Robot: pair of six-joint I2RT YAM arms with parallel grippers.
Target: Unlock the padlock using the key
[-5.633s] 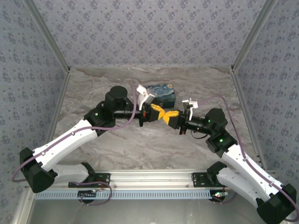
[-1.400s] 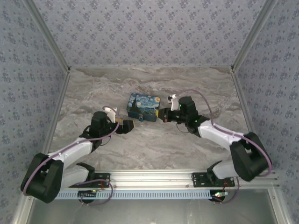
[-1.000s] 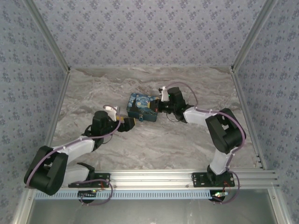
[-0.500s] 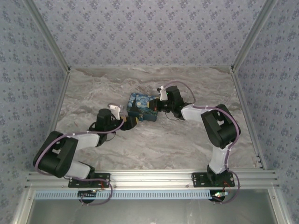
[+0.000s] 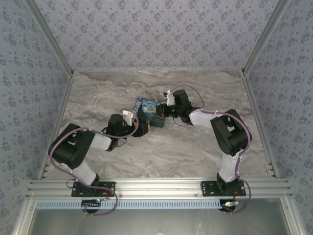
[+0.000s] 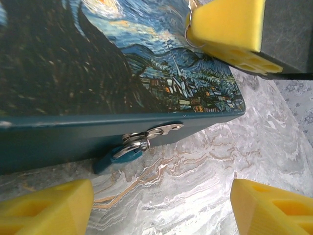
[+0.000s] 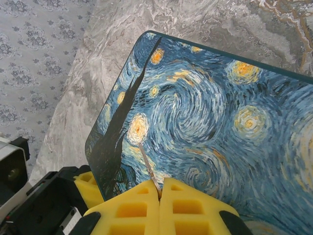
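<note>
The padlock [image 6: 121, 153], tiny with a teal body and a silvery shackle, hangs from the hasp [image 6: 159, 131] on the front wall of the swirl-painted tin box [image 5: 149, 110]. In the left wrist view it lies against the marble floor, just ahead of my left gripper [image 6: 161, 210], which is open with only bare floor between its yellow pads. In the top view my left gripper [image 5: 139, 129] is at the box's near side. My right gripper [image 7: 160, 188] hovers over the box lid [image 7: 210, 117], shut on the key [image 7: 148, 165], whose thin blade points forward from between the pads.
The box lies mid-table on the marble floor [image 5: 161, 152], with patterned walls [image 5: 156, 34] on three sides. My right gripper [image 5: 164, 111] is at the box's right end, and its yellow pad [image 6: 227, 27] shows over the lid's far corner in the left wrist view.
My left gripper has slid right, up to the box's front side, and its jaws have narrowed a little. The right gripper has settled over the lid's right end with the key.
</note>
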